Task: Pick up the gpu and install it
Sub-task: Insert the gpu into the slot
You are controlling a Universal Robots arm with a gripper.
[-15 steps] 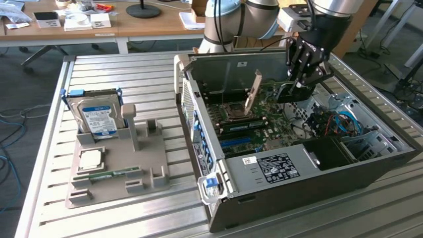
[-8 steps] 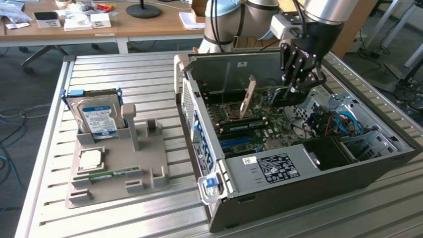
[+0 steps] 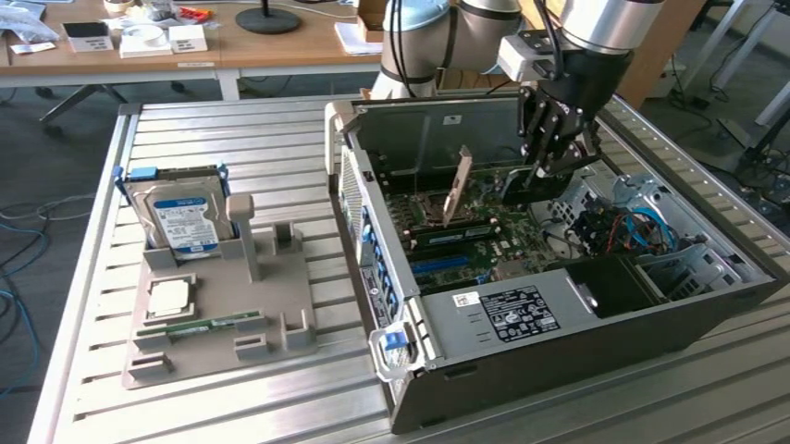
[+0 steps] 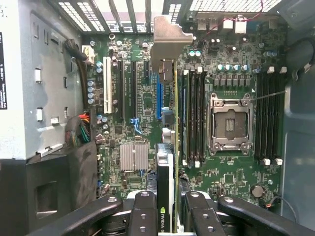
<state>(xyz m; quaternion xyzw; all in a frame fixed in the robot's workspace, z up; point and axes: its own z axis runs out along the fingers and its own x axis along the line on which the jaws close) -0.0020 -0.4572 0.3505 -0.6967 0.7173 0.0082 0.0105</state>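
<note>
My gripper [image 4: 170, 209] is shut on the gpu [image 4: 165, 172], seen edge-on with its black cooler and thin green board between the dark fingers [image 4: 143, 209]. The card's silver end bracket [image 4: 167, 42] points at the slotted rear wall of the case. It hangs over the motherboard [image 4: 123, 88], in line with a blue slot [image 4: 158, 101]; whether it sits in a slot I cannot tell. In the exterior view the gripper [image 3: 547, 176] reaches down into the open computer case [image 3: 543, 314], with the gpu [image 3: 528, 191] dark below its fingers.
The gpu's upright end bracket shows in the case beside the gripper. The empty CPU socket [image 4: 229, 123] and memory slots flank the gpu. On the table at the exterior view's left, a grey holder [image 3: 216, 305] carries a hard drive [image 3: 185, 217], a chip and a memory stick [image 3: 198, 326].
</note>
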